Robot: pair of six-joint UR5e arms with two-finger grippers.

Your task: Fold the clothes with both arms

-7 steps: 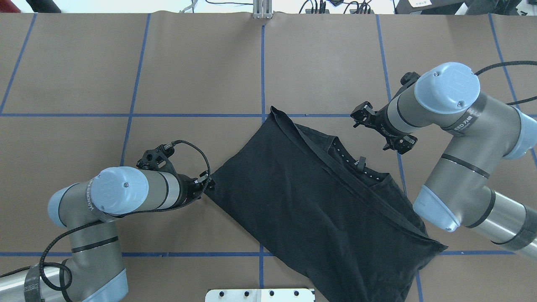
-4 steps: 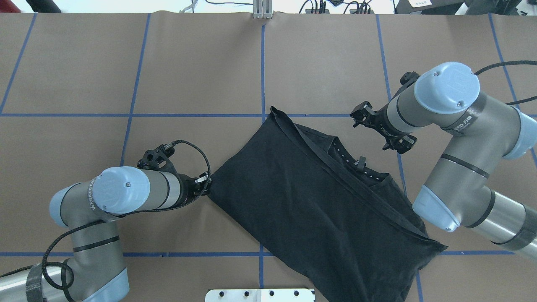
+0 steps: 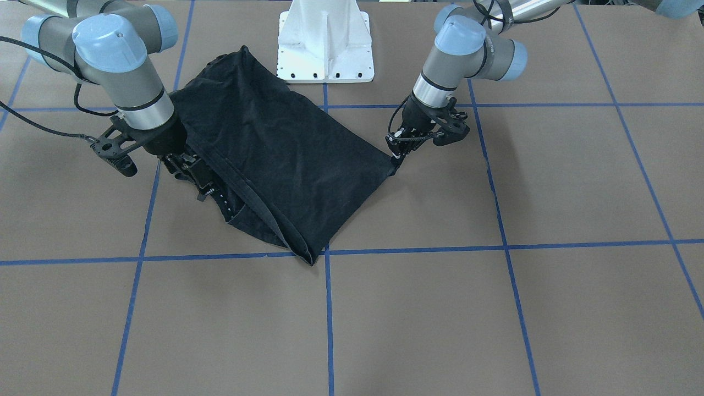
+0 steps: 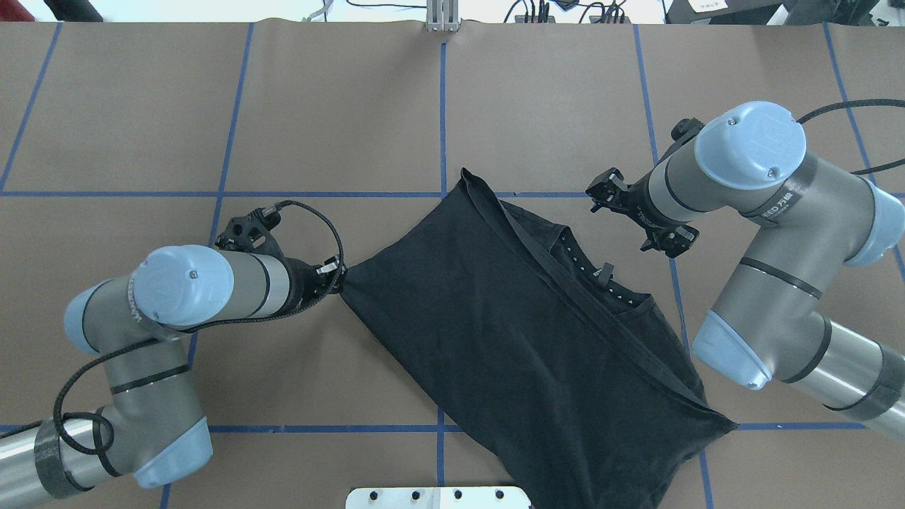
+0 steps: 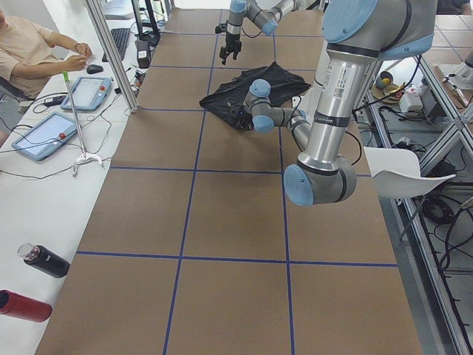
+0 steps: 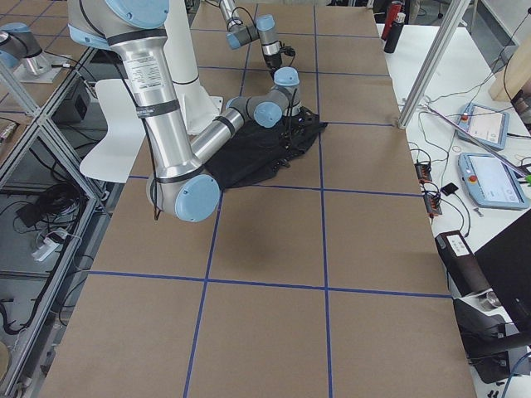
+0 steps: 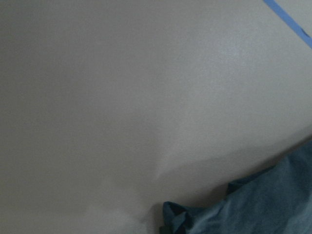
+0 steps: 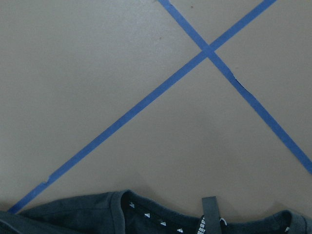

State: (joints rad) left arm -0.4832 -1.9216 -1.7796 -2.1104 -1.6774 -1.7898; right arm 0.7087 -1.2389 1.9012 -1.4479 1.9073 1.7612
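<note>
- Two claws attend one black shirt: the left claw is clamped on a corner of it, and the cloth comes to a point there
- the right claw points down just above the collar; its fingers are wide apart
- the shirt lies slantwise on the brown table between the arms, one end near the white base
- the left arm is bent low and reaches sideways; the right arm is elbowed beside the cloth

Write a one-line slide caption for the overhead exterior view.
Left gripper pinches a corner of the black T-shirt; right arm hangs beside its collar.
</note>
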